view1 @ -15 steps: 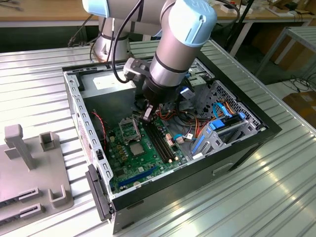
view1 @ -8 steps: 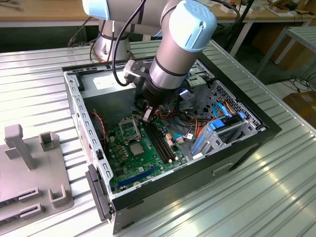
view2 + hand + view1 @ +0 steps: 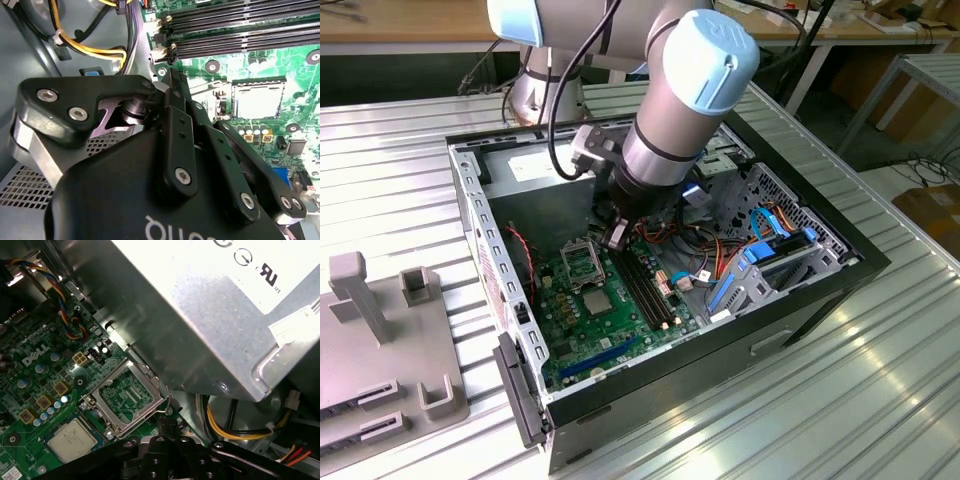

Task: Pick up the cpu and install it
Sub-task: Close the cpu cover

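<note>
The cpu (image 3: 595, 297), a flat silvery square, lies in its socket on the green motherboard (image 3: 582, 335) inside the open computer case. It also appears in both wrist views (image 3: 257, 98) (image 3: 72, 440). Beside it the hollow metal frame (image 3: 127, 395) is swung open, with green board visible through it. My gripper (image 3: 616, 238) hangs above the board just beyond the frame's far edge, apart from the cpu. Its black fingers (image 3: 165, 429) look shut, with nothing between them.
The large grey metal box with a white label (image 3: 200, 315) stands close beside the gripper. Memory slots (image 3: 645, 290), coloured cables (image 3: 720, 260) and blue drive brackets (image 3: 760, 255) fill the case's right side. A grey fixture (image 3: 380, 350) sits on the table at the exterior view's left.
</note>
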You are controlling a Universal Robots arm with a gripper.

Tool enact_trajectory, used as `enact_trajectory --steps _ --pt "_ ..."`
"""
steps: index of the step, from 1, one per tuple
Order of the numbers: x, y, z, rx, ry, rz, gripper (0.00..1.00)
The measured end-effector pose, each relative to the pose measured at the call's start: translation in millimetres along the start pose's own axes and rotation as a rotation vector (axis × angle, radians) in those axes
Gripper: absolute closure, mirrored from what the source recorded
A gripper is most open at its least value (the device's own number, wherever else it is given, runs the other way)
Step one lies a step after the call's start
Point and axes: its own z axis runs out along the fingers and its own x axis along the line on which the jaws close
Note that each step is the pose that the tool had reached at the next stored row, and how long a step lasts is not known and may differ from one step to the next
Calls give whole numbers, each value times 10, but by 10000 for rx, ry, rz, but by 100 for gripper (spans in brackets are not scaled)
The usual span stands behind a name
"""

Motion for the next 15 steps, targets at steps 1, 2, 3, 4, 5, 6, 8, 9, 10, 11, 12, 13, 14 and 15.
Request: enact_trajectory --steps 1,2,3,4,5,6,8,9,10,11,12,13,14,15 --pt "-1 -1 3 -26 -31 -4 89" --pt "-2 -1 6 -70 -84 -9 89" --pt "-2 -1 7 -106 -128 -13 89" --pt "-3 -1 7 -130 -160 -16 89" --pt "-6 -2 8 -138 -177 -19 89" --pt "-12 -2 9 -141 -188 -21 89" --pt "-21 1 10 -145 -204 -23 89" --pt "-24 3 10 -148 -216 -26 89" --pt "-27 5 14 -153 -234 -28 89" --pt "-29 6 18 -155 -242 -29 89" --pt "-31 8 27 -150 -246 -30 89" --pt "-33 8 37 -147 -250 -31 89" --pt "-34 9 46 -144 -253 -32 89" --pt "-36 9 57 -140 -255 -33 89"
